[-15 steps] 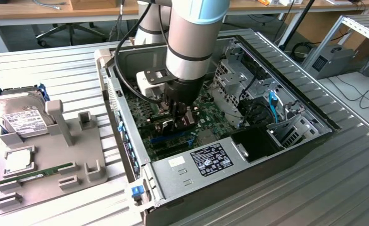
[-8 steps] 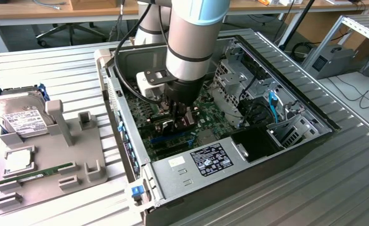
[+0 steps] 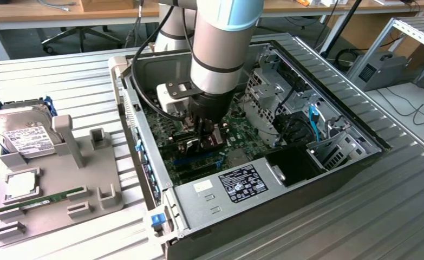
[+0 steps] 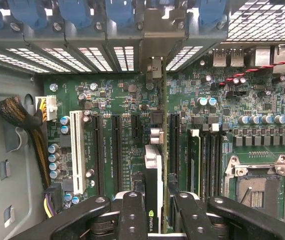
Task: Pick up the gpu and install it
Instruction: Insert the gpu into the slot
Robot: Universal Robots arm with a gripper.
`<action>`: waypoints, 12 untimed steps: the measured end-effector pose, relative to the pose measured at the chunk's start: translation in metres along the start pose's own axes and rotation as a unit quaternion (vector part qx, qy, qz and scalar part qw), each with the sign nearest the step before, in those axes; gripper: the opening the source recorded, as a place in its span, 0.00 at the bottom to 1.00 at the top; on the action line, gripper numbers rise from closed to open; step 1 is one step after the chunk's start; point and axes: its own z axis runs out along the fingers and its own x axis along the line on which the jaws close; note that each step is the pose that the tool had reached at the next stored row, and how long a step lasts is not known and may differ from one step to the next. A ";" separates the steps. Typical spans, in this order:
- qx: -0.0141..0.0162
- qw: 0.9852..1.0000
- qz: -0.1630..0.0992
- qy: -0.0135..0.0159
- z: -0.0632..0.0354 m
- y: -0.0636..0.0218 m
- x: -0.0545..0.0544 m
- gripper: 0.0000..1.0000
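My gripper [image 3: 203, 142] reaches down into the open computer case [image 3: 284, 187], over the green motherboard [image 3: 235, 125]. In the wrist view the gripper [image 4: 155, 212] is shut on the gpu [image 4: 154, 172], a thin dark card seen edge-on with a small green logo. Black fingers [image 4: 132, 212] press it from both sides. The card stands on edge along a long black slot of the motherboard [image 4: 107, 100]. Its silver bracket end [image 4: 155, 67] reaches the rear slot openings. Whether it sits fully in the slot I cannot tell.
Outside the case, at the exterior view's left, a grey fixture tray [image 3: 89, 179] holds a silver hard drive [image 3: 24, 132], a green memory stick [image 3: 42, 200] and a square chip [image 3: 21, 184]. Inside, a sleeved cable bundle [image 4: 22, 117] and an empty processor socket [image 4: 255, 185] flank the slots.
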 end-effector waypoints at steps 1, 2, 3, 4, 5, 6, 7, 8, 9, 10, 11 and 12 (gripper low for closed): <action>0.000 1.000 0.000 0.000 0.0003 0.0000 0.000 0.27; 0.000 1.000 0.000 0.000 0.0006 0.0000 0.000 0.27; 0.000 1.000 0.000 0.000 0.0010 0.0000 0.000 0.27; 0.000 1.000 0.000 0.000 0.0012 0.0000 0.000 0.27; 0.000 1.000 0.000 0.000 0.0013 0.0000 0.000 0.27; 0.000 1.000 0.000 0.000 0.0013 0.0000 0.000 0.27; 0.000 1.000 0.000 0.000 0.0015 0.0000 0.000 0.27; 0.000 1.000 0.000 0.000 0.0019 0.0000 0.000 0.27; 0.000 1.000 0.000 0.000 0.0022 0.0000 0.000 0.27; 0.000 1.000 0.000 0.000 0.0025 0.0000 0.000 0.27; 0.000 1.000 0.000 0.000 0.0025 0.0000 0.000 0.27; 0.000 1.000 0.000 0.000 0.0025 0.0000 0.000 0.27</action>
